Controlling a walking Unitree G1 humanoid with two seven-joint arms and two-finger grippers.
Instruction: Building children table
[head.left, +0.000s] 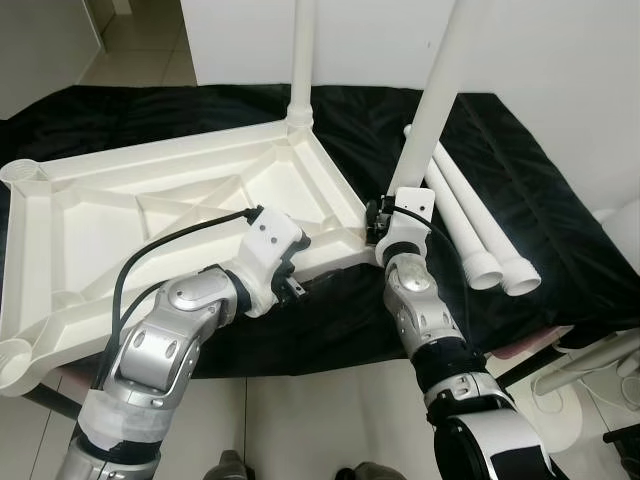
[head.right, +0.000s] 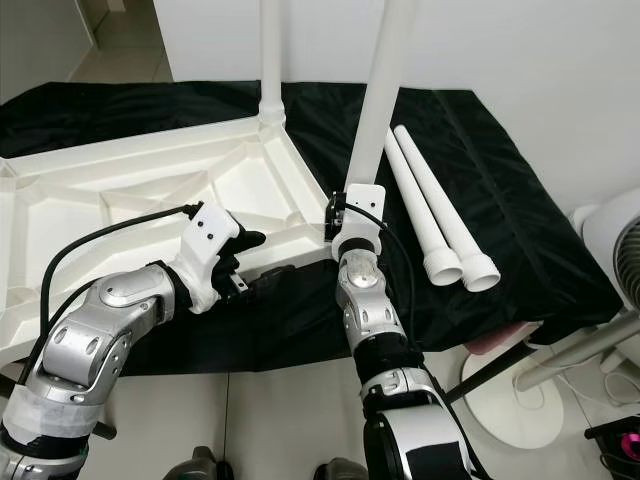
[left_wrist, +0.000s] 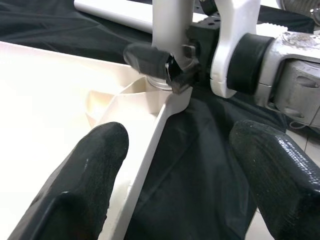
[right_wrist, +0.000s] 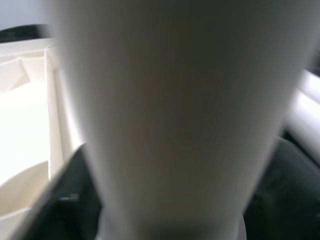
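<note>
Right wrist view gives you little but the blurred white plastic leg tube (right_wrist: 170, 110) that the right gripper (left_wrist: 167, 62) clamps at the upturned white ribbed tabletop's (head.left: 150, 210) near corner socket. Your left gripper (left_wrist: 175, 175) straddles the rim, fingers spread. Two legs stand, tops cut off; two spare legs (head.left: 480, 225) lie beyond on black cloth (head.left: 560, 240).

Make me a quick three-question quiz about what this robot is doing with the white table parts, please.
1. True or false: two table legs lie loose on the black cloth.
2. How many legs stand upright in the upturned tabletop?
3. What does the right gripper hold: (a) a loose leg, (b) the near upright leg, (c) the cloth?

Key: 1 true. 2 two, counting the far leg. 3 (b), low at its corner socket, while the left gripper straddles the tabletop's edge, open.
</note>
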